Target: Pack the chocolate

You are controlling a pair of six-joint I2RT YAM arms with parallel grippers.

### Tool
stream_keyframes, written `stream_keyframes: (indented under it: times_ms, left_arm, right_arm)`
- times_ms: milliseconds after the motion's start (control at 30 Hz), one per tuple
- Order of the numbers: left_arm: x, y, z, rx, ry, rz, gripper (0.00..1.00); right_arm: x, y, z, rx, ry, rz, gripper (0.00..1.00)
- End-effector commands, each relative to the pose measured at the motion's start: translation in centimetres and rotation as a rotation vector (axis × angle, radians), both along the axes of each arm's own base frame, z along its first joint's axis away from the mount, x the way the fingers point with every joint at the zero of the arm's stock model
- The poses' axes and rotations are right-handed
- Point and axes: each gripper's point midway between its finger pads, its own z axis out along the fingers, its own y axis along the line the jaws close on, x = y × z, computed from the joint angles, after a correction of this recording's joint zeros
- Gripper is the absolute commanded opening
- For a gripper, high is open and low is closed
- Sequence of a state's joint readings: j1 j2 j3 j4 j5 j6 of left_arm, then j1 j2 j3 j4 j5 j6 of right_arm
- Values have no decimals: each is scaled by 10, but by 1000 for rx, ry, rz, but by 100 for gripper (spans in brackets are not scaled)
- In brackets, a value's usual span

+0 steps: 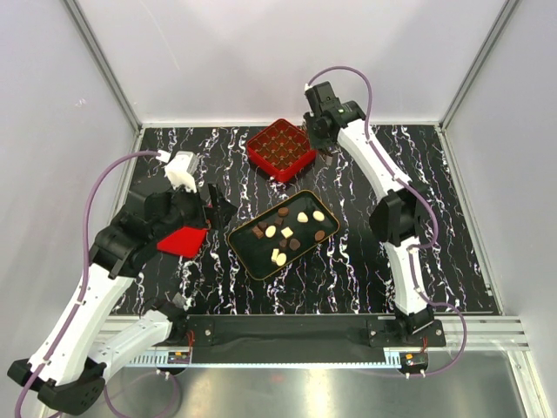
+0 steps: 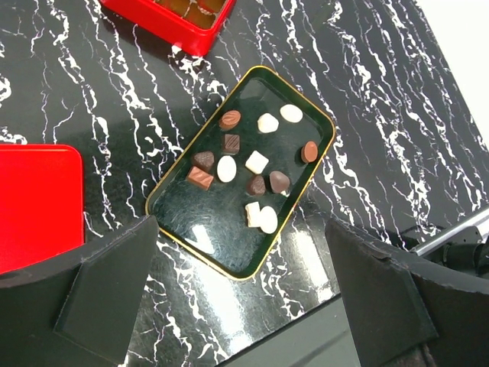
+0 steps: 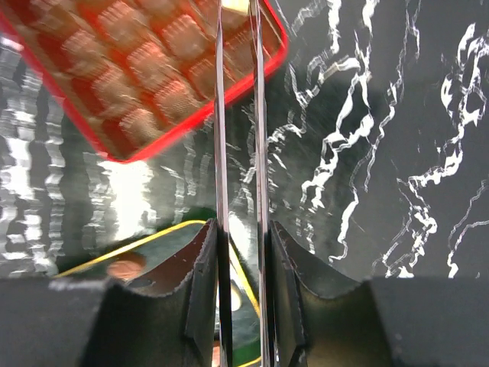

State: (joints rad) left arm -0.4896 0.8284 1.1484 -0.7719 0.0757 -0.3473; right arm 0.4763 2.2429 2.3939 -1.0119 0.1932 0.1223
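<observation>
Left gripper (image 2: pixel 241 228) spread wide; chocolate (image 2: pixel 256 162) ahead, apart.

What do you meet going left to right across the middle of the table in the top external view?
Flat red piece → black gold-rimmed tray holding the chocolate → right arm. The red gridded box lies farther back over the tray's span, so it is left out.

Marbled table (image 1: pixel 365 261) under red box (image 1: pixel 264 165), tray (image 1: pixel 261 252), red lid (image 1: pixel 183 240)
</observation>
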Motion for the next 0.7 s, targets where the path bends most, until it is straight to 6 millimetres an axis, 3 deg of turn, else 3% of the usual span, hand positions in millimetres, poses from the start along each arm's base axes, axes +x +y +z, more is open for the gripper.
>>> stream_keyframes:
  times_ms: [0,67,533,667]
  left_arm:
    - [2,6,0,11,-23,23,99]
    - [3,7,-2,19,-24,28,99]
    - [8,3,-11,17,2,29,99]
    - [9,5,-11,24,2,36,99]
  right_arm:
    - [3,-14,13,-23,-27,6,29]
    - [3,-16,-1,-16,-5,0,29]
    - [8,-16,-35,-16,33,17,31]
    - [11,-18,-41,-29,36,12,38]
